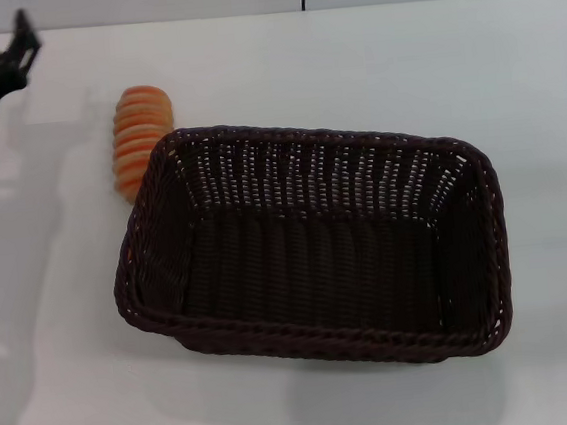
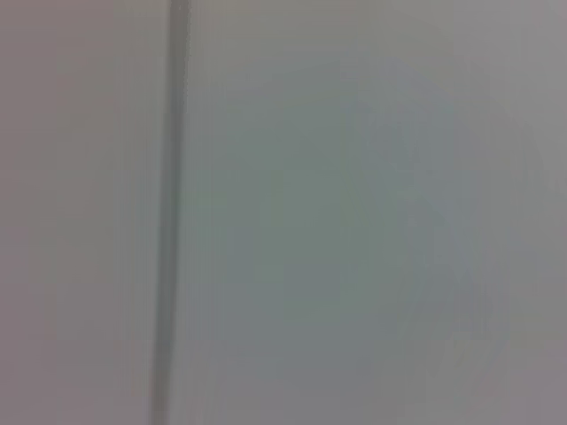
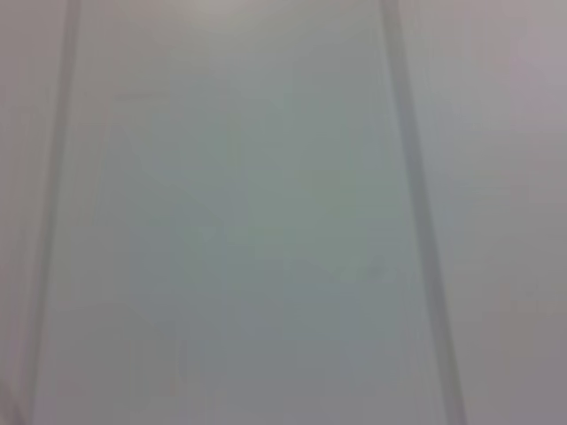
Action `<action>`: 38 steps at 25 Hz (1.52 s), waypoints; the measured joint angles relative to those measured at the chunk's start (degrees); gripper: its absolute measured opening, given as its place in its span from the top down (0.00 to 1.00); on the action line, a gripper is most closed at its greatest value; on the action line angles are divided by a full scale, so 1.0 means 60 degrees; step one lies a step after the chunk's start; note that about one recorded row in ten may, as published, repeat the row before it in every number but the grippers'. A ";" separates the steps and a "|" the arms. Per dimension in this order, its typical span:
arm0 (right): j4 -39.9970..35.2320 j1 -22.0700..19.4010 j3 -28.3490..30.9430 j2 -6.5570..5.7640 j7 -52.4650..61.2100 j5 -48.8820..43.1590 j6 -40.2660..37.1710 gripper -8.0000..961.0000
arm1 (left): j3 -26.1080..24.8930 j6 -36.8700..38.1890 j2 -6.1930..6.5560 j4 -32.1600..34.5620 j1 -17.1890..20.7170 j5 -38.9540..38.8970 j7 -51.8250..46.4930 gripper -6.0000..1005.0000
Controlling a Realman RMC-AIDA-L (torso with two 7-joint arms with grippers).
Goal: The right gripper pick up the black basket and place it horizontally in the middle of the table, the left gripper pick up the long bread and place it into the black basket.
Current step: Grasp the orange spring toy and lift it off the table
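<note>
The long bread [image 1: 139, 138] lies on the table [image 1: 369, 59] at the far left of the black basket [image 1: 317, 244], its near end just beside or touching the basket's braided rim at the far-left corner; the rest runs away from the basket toward the table's back edge. The basket sits open side up with its long side across the view, about mid-table, so the basket half of the job looks done and the bread is your step in hand.

Your tool is the left gripper [image 1: 18, 42], at the far-left edge of the head view, above the table and well apart from the loaf. Two dark fingers show, angled up and away with a gap between them — they read as spread, holding nothing. The left wrist view gives only a blank pale surface with one seam, so you get no close guidance from it yet.

To do this well, I'd judge:

- Turn the wrist down before closing in, so the fingers straddle the loaf across its short width, in line with the ridges.
- Take it near its middle or the far half — the near end crowds the rim, and a finger there could snag the weave or nudge the basket.
- Squeeze gently; it looks soft and could slip out.
- Lift clear of the rim before crossing, then set it lengthwise along the basket's floor.

The right gripper is out of sight in every view; its wrist view shows only a pale surface.
</note>
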 joint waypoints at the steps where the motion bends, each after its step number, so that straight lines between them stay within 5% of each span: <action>1: 0.0000 0.0000 0.0000 0.0000 0.0000 0.0000 0.0000 0.13 | -0.0022 -0.0468 0.0118 -0.0491 0.0086 0.0287 -0.0123 0.15; 6: 0.1969 0.0268 0.0709 -0.0044 -0.0022 0.0441 -0.1273 0.13 | -0.0249 -0.4493 0.0763 -0.3708 0.0531 0.1405 -0.0475 0.15; 10: 0.2589 0.0313 0.1154 -0.0043 0.0058 0.0449 -0.1567 0.14 | -0.0995 -0.8841 0.0887 -0.6206 0.0523 0.2073 -0.0386 0.15; 13: 0.2896 0.0411 0.1331 -0.0044 0.0118 0.0449 -0.1682 0.13 | -0.1675 -1.1927 0.0644 -0.7058 0.0037 0.2274 0.0125 0.15; 14: 0.2940 0.0446 0.1358 -0.0048 0.0122 0.0449 -0.1693 0.13 | -0.1675 -1.1927 0.0644 -0.7058 0.0037 0.2274 0.0125 0.15; 15: 0.2971 0.0478 0.1387 -0.0053 0.0124 0.0449 -0.1705 0.13 | -0.2496 -1.3739 0.0197 -0.7182 -0.0497 0.2282 0.0965 0.14; 18: 0.2992 0.0616 0.1413 -0.0065 0.0127 0.0428 -0.1705 0.13 | -0.3683 -1.5451 -0.0286 -0.6905 -0.1158 0.2252 0.2075 0.14; 24: 0.3003 0.0789 0.1430 -0.0113 0.0131 0.0380 -0.1644 0.14 | -0.4330 -1.6338 -0.0284 -0.5288 -0.2316 0.2147 0.2247 0.14; 38: 0.2993 0.0892 0.1456 -0.0155 0.0216 0.0363 -0.1626 0.13 | -0.4631 -1.6297 -0.0286 -0.4171 -0.2905 0.2059 0.2323 0.15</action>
